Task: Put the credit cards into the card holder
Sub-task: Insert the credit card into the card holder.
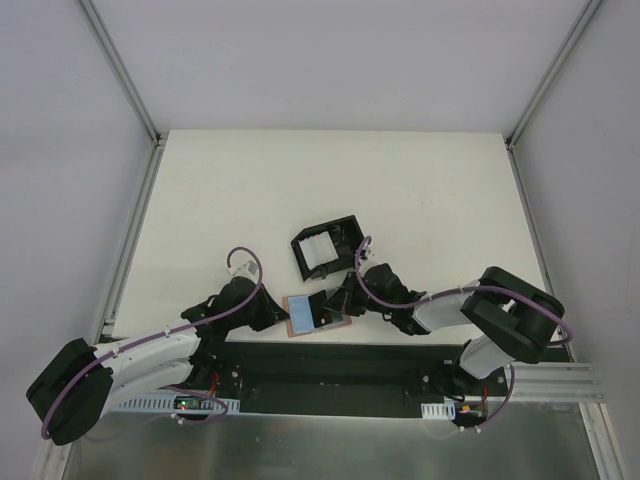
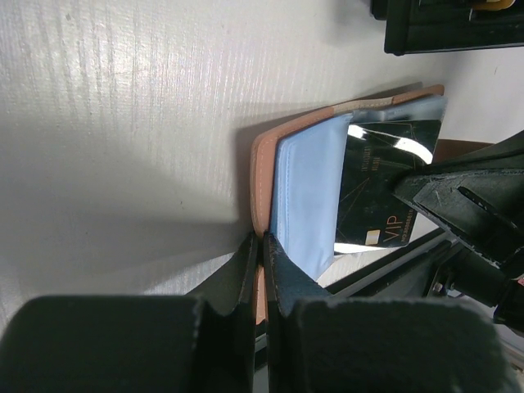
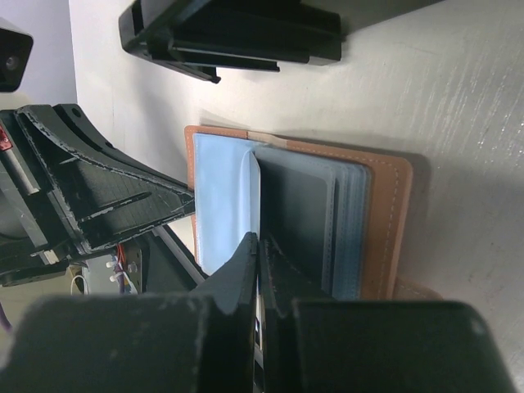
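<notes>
Open tan holder [image 1: 291, 318] is lying at the table's [image 1: 330, 190] near edge, with left gripper [image 2: 262, 246] clenching its rim and right gripper [image 3: 258, 244] clamped shut, seemingly pinching a dark card [image 2: 385, 188] above it; bracing the holder while sliding the card in flat and square is looking wisest.

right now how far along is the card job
Done: the card holder lies open. In hand: left fingers pinch its tan edge; right fingers grip a dark VIP card lying over the pockets. Left: that card is not seated yet; no other card clearly shows.
</notes>
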